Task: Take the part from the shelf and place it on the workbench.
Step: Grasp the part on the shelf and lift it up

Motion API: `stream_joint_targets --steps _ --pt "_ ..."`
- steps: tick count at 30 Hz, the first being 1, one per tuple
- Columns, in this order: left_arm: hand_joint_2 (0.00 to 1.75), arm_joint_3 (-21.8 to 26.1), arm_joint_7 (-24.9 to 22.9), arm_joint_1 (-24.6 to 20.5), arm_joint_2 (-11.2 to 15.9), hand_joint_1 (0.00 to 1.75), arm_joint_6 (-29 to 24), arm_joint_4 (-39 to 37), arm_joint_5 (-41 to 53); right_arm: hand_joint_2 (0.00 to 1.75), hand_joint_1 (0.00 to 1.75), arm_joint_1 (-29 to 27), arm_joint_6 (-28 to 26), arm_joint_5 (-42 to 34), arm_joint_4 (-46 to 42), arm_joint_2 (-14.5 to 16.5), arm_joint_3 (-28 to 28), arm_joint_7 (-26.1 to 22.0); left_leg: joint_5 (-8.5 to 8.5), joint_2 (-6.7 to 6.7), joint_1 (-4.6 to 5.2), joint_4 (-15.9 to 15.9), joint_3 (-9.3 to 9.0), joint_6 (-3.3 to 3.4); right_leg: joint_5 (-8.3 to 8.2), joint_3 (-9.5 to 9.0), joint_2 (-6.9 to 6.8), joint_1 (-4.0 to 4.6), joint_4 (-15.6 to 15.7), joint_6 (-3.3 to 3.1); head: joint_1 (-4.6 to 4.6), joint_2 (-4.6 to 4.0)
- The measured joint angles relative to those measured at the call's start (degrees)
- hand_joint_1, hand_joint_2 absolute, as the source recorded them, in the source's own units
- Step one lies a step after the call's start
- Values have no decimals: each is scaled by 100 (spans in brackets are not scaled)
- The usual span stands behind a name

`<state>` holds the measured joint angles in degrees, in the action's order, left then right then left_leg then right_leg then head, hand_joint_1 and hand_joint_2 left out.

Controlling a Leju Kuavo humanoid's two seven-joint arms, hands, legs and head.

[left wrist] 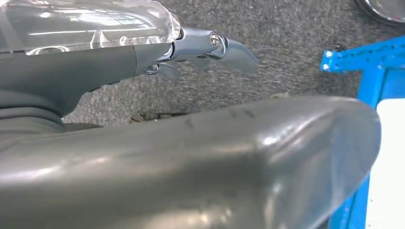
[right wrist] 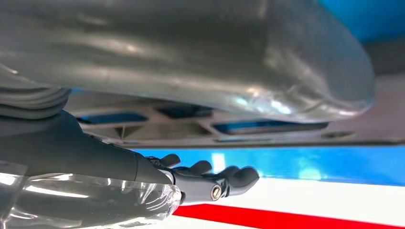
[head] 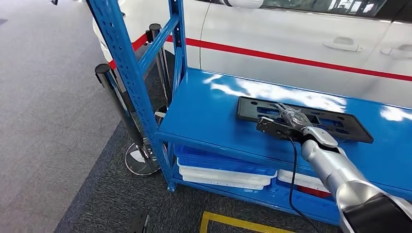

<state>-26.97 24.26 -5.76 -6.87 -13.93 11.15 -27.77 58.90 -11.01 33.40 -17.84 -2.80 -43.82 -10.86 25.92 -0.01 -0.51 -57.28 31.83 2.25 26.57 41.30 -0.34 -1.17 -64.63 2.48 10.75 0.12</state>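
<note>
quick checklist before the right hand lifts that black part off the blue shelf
1. Right hand over the flat black plastic part: ok.
2. Part lying flat on the blue metal shelf: ok.
3. Thumb and fingers closed firmly on the part: cannot tell.
4. Black cable hanging free along the right arm: ok.
5. Left hand away from the shelf top, over grey carpet: ok.

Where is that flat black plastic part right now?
In the head view, the black part lies flat on the blue shelf top, right of centre, with the right robot hand over its near edge.
</note>
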Motion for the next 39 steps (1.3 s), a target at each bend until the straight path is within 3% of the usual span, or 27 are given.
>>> stream_joint_targets --steps 1,2,3,4,6,7,9,11,14,16,19,39 --pt "0 -12 -13 -3 2 0 -9 0 -1 0 0 -2 5 -3 3 0 -1 -3 -55 -1 4 -3 73 12 243 119 4 -1 -383 14 0 0" --pt "0 -22 -50 -2 2 0 -19 0 -4 0 0 -9 18 -4 8 0 -1 -4 -106 -1 10 -7 144 11 378 204 7 -2 -728 26 0 0" --pt "0 -29 -107 -2 3 0 -27 0 -9 0 0 -19 36 -5 14 1 -1 -4 -155 -1 15 -12 211 7 382 220 8 -2 -936 31 1 1" --pt "0 -34 -172 -1 3 0 -34 0 -14 0 0 -28 55 -7 18 1 -2 -4 -198 -1 20 -18 271 0 281 141 8 -2 -953 28 1 1" --pt "0 -37 -274 0 3 0 -42 0 -22 0 0 -35 79 -7 22 2 -5 -4 -266 -1 28 -35 359 -28 26 -347 8 4 -366 -14 1 1" --pt "0 -38 -286 -3 2 0 -35 0 -23 0 0 -31 80 -3 22 3 -7 -4 -290 -2 37 -47 389 -50 1 -648 8 21 56 -45 1 1" --pt "0 -39 -262 -10 1 0 12 0 -48 87 0 -33 62 11 22 6 -9 -7 -334 -2 46 -61 416 -106 67 -1006 6 58 617 -100 1 1" --pt "0 -39 -222 -11 3 0 91 0 -112 175 0 -66 22 10 22 6 -11 -26 -343 0 59 -71 429 -98 86 -1035 7 68 726 -126 2 1" --pt "0 -38 -207 -5 5 0 177 0 -202 175 0 -141 -70 -54 22 5 -11 -87 -386 5 53 -43 436 -92 54 -1018 8 83 740 -177 2 1" --pt "0 -37 -203 -4 6 0 167 0 -219 175 0 -183 -158 -101 22 5 -11 -115 -433 4 43 -15 437 -154 31 -999 8 93 737 -211 2 1" --pt "0 -33 -192 -3 11 0 165 0 -240 175 0 -228 -253 -115 22 5 -11 -113 -471 4 39 10 439 -184 13 -980 8 97 729 -234 2 1" --pt "0 35 48 10 14 0 241 0 -347 175 0 -256 -278 -317 22 -33 11 -201 -485 4 40 12 472 -201 1 -944 9 89 722 -225 1 1"
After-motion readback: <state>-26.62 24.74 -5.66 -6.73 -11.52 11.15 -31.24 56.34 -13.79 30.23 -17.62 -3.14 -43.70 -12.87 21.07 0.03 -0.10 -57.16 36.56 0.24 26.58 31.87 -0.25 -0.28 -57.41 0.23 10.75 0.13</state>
